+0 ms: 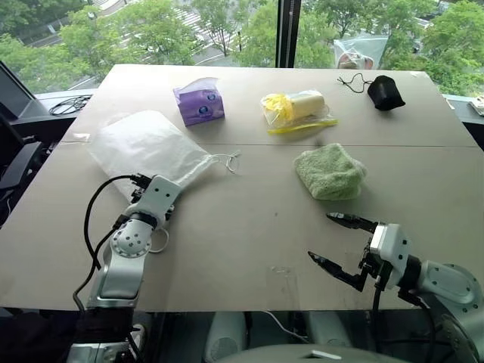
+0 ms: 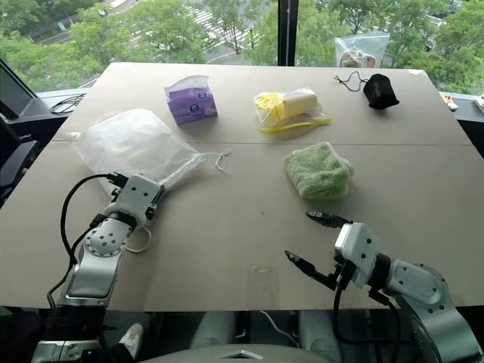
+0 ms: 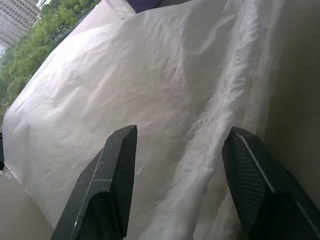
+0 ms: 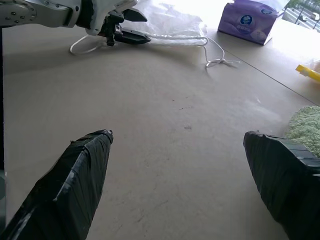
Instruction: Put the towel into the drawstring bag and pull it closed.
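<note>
The left gripper (image 4: 131, 26) sits low over the table (image 1: 249, 219) at the near edge of the drawstring bag (image 1: 144, 147), its two black fingers (image 3: 107, 187) parted about halfway with the white fabric lying between and beyond them; I can't tell whether the tips actually touch the cloth, and nothing is pinched between them. The bag lies flat and crumpled on the left half of the table, its gathered mouth pointing toward the middle, with the white cord (image 1: 227, 160) trailing out from it in a small knotted loop. The right gripper (image 1: 333, 240) hangs over the near right part of the table with its fingers spread wide, holding nothing, bare tabletop showing between them. Just beyond it and a little to the right lies the towel (image 1: 330, 172), a pale green fluffy bundle, resting on the table apart from both grippers and well apart from the bag. Farther back, near the window, a purple tissue pack (image 1: 199, 103) stands behind the bag, a yellow item in clear plastic wrap (image 1: 296, 108) lies behind the towel, and a small black pouch (image 1: 386, 92) with a thin cord sits toward the far right corner.
</note>
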